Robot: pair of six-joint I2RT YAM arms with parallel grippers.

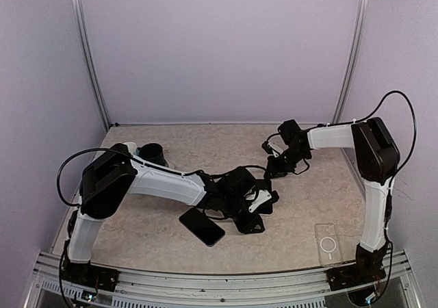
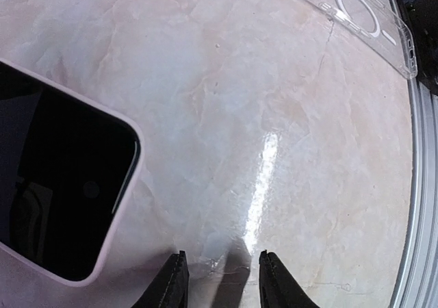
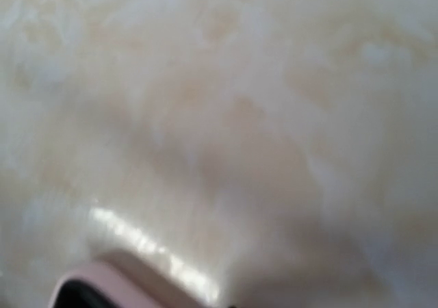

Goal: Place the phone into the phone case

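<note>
The phone (image 1: 202, 226), black screen up with a pale pink rim, lies on the marble table just right of centre; it fills the left of the left wrist view (image 2: 61, 191). The clear phone case (image 1: 327, 244), with a ring mark, lies flat near the front right; it also shows in the left wrist view (image 2: 356, 14). My left gripper (image 1: 256, 212) hovers low just in front of the phone, its black fingertips (image 2: 174, 284) apart over bare table, empty. My right gripper (image 1: 274, 168) hangs low behind it. The right wrist view is blurred: no fingers show, only a pink-rimmed corner (image 3: 116, 284).
A dark round cup (image 1: 152, 154) stands at the back left beside the left arm. A metal rail (image 1: 205, 277) runs along the table's front edge, close to the case. Cables trail from both arms.
</note>
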